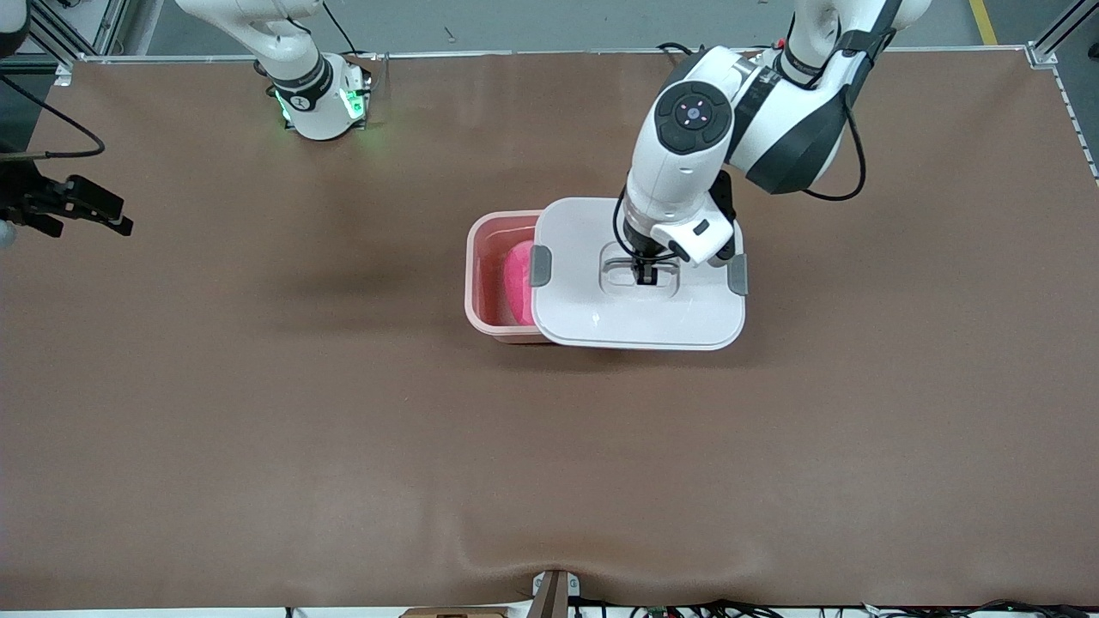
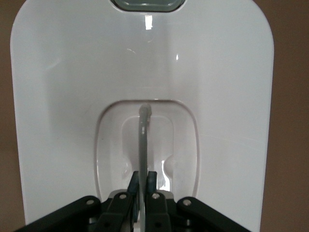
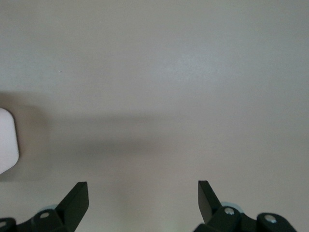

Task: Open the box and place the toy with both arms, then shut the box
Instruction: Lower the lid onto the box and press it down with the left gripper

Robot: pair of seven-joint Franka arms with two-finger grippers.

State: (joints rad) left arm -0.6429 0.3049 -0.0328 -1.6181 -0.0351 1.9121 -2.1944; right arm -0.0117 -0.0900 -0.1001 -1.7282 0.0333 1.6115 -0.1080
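A brown mat covers the table; grey floor and aluminium framing border it.

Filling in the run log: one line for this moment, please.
left gripper: shut on lid handle | lid: partly over box | toy: inside box | right gripper: open, moving away

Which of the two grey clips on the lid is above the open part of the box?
The grey clip at the lid's end toward the right arm: it hangs over the uncovered part of the box, beside the toy. The other clip has only table beside it.
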